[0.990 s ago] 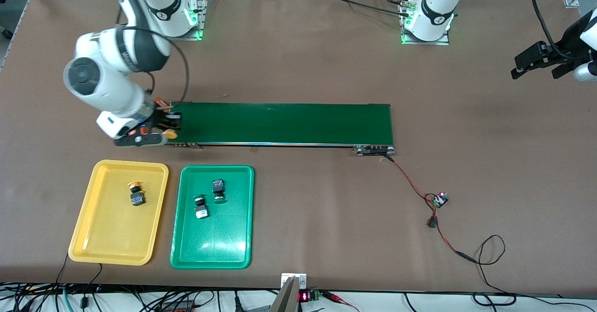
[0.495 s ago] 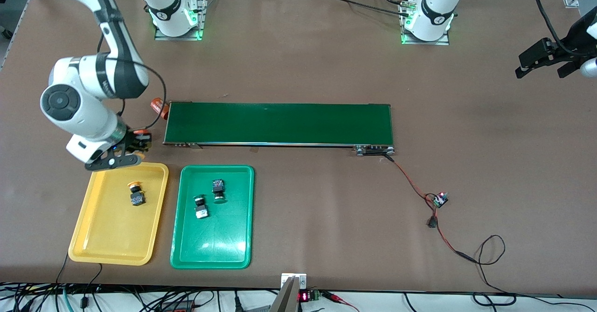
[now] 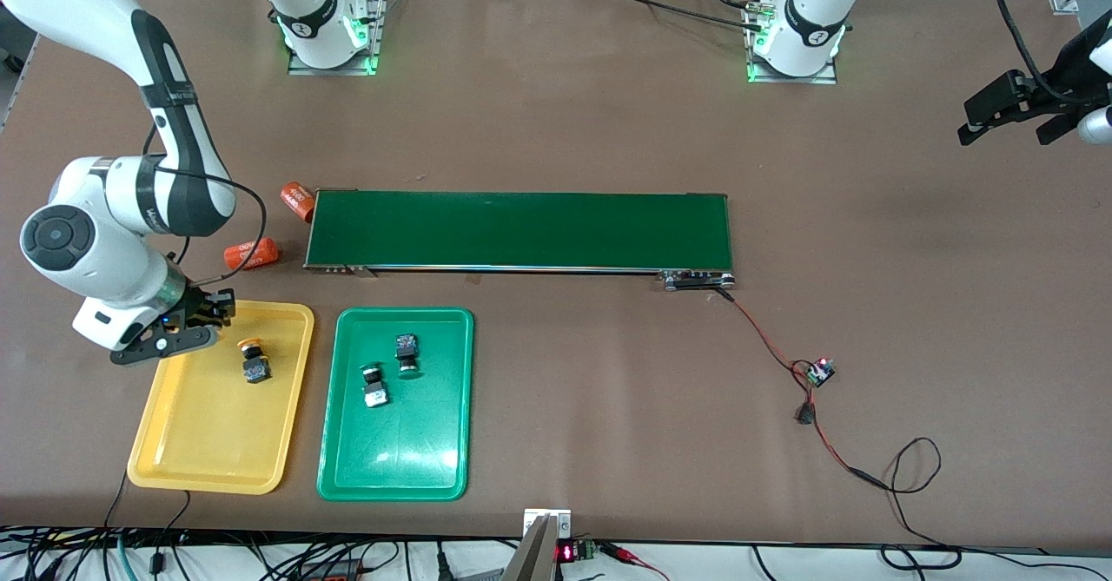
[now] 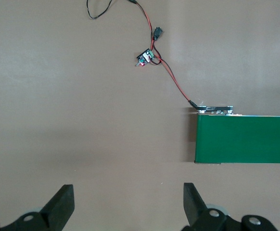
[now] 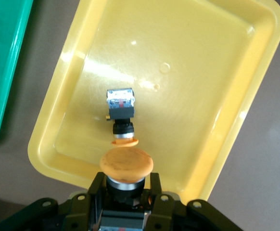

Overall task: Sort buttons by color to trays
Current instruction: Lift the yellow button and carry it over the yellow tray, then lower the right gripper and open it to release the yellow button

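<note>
right gripper [image 3: 201, 316]: mine, pinching a yellow-orange button [image 5: 126, 164] by its black body, cap facing out past my fingertips. I'm over the yellow tray's [image 3: 187, 451] corner at the conveyor end, toward the right arm's end of the table.
held button: clamped between my two fingers [image 5: 95, 190], above the tray rim, not touching the tray.
second yellow-orange button [image 3: 253, 361]: lying on its side in the yellow tray, just below and ahead of my fingertips, its cap pointing toward me.
green tray [image 3: 395, 468]: beside the yellow one, off to the side of my fingers; two green buttons [image 3: 390, 371] lie in it, close together.
conveyor belt [image 3: 521, 230]: near my wrist; bare belt.
orange cylinders [image 3: 252, 254]: two on the table by the belt's end, close to my arm.
left gripper [image 3: 1008, 116]: mine too, fingers spread wide, holding nothing, waiting above bare table at the left arm's end.
wired board [image 4: 146, 57]: on the table ahead of the left fingers.
</note>
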Tool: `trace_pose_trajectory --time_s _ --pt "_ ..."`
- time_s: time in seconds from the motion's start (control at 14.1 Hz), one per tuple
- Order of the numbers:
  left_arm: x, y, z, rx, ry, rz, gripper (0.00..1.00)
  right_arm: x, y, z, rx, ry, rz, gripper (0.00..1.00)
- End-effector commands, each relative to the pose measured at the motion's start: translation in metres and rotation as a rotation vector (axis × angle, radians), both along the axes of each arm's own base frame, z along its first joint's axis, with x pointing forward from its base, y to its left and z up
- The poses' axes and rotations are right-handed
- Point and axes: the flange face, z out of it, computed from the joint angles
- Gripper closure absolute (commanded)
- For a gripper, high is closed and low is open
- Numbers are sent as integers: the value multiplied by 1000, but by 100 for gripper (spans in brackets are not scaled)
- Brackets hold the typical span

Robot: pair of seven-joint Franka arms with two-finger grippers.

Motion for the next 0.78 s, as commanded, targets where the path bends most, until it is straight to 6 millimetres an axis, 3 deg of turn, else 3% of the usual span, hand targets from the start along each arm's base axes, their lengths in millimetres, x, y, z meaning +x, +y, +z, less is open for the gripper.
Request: trace_pose_trajectory --time_s 0.0,0.21,0.42,0.64,0.71 --pt "1 3 5 21 6 -10 0 17 0 -2 6 -9 49 74" --pt "1 4 4 21 8 -8 0 23 -6 -7 10 -11 75 74" --pt "1 7 3 21 11 -2 0 25 -44 -14 5 -30 104 74" --pt "2 6 1 21 14 -4 0 27 -80 -38 4 -64 144 74" --pt "2 6 1 20 15 -4 0 28 -83 -46 22 -78 156 74"
